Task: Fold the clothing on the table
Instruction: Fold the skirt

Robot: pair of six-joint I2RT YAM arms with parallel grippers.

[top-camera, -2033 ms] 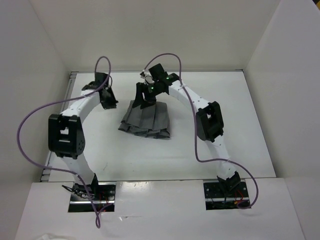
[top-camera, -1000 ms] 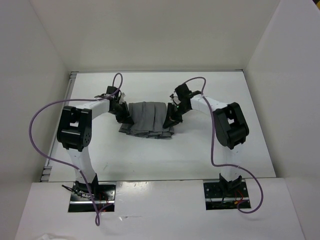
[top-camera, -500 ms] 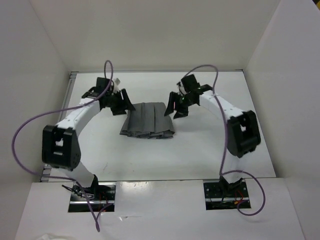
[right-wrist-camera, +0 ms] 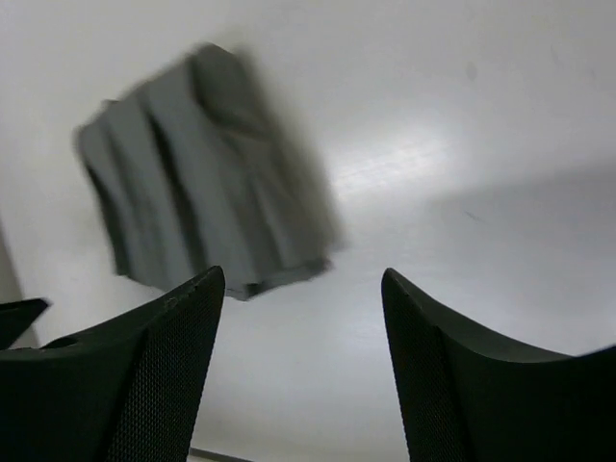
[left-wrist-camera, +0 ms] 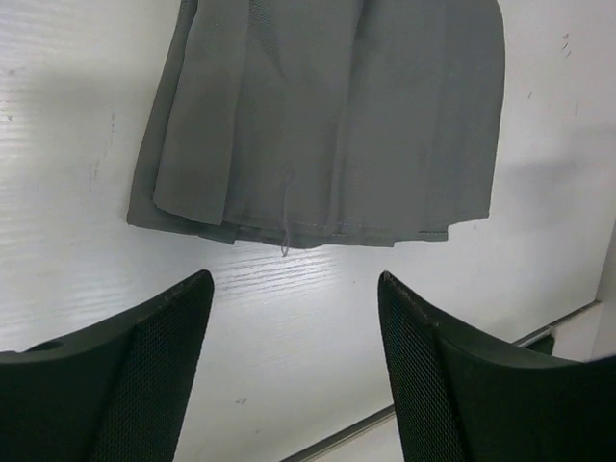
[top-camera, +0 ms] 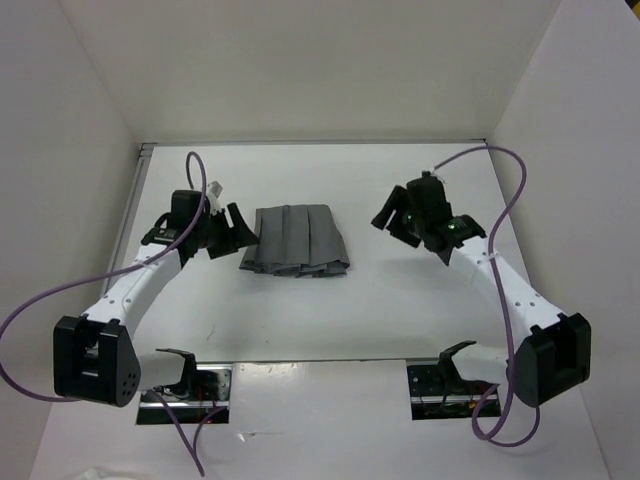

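The clothing [top-camera: 296, 240], a dark grey pleated skirt, lies folded into a compact stack on the white table [top-camera: 400, 300]. It also fills the upper part of the left wrist view as the clothing [left-wrist-camera: 327, 115] and shows blurred in the right wrist view as the clothing [right-wrist-camera: 207, 168]. My left gripper [top-camera: 237, 228] hovers just left of the stack, open and empty, its fingertips [left-wrist-camera: 197, 289] over bare table. To the right of the stack, well apart from it, my right gripper [top-camera: 392, 220] is open too, with nothing between its fingers [right-wrist-camera: 207, 289].
White walls [top-camera: 90, 150] close in the table on the left, back and right. A metal strip [top-camera: 140, 170] runs along the left edge. Purple cables [top-camera: 40, 310] loop off both arms. The arm bases [top-camera: 185, 385] sit at the near edge.
Both grippers opened, let go of the folded skirt and pulled away outward and toward the near side, the right one farther. The skirt stays flat where it was laid.
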